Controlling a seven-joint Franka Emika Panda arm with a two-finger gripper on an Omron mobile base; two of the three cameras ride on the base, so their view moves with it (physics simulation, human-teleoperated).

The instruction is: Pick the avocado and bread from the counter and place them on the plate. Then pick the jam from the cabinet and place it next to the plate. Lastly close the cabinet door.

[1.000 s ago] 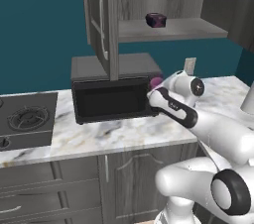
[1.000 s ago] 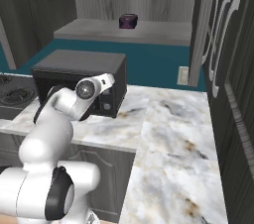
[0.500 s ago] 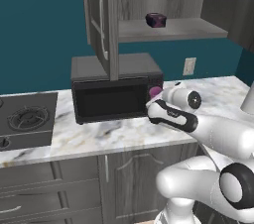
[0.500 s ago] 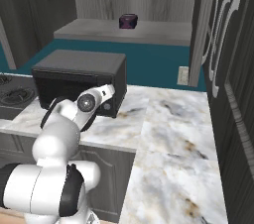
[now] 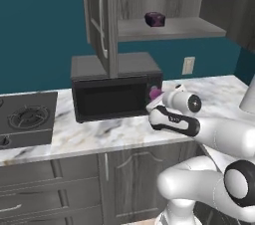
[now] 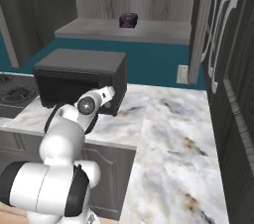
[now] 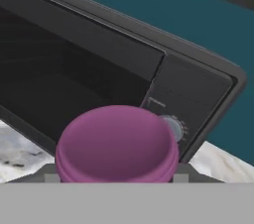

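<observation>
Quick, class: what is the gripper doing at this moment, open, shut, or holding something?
Gripper: closed on a purple-lidded jar, held in front of the microwave.

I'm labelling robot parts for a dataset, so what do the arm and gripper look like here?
The arm is glossy white with rounded, bulbous links, dark rings at the joints, a grey disc cap on the wrist and a black band with small white lettering. No loose cables show. Of the gripper little can be made out.
</observation>
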